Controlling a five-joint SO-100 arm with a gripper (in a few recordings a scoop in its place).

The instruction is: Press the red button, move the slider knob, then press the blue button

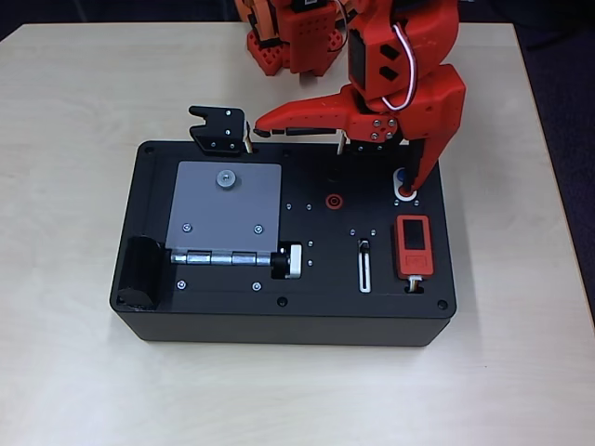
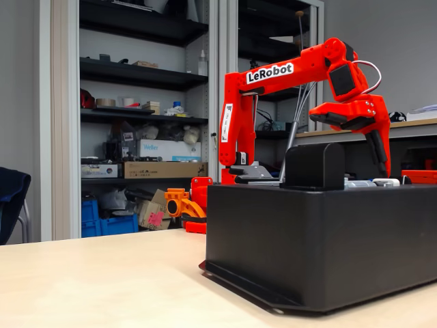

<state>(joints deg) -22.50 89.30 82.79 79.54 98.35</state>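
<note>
Red button (image 1: 407,194) apparently under open end effector's (image 1: 337,156) fingertip (image 1: 412,189).

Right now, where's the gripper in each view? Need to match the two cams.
Overhead view: the gripper is upper right, jaws wide open, one finger reaching down to the white button oval on the black box.
Fixed view: the gripper is at right, just above the box's top edge.
Shared landmark: the black box.
</note>
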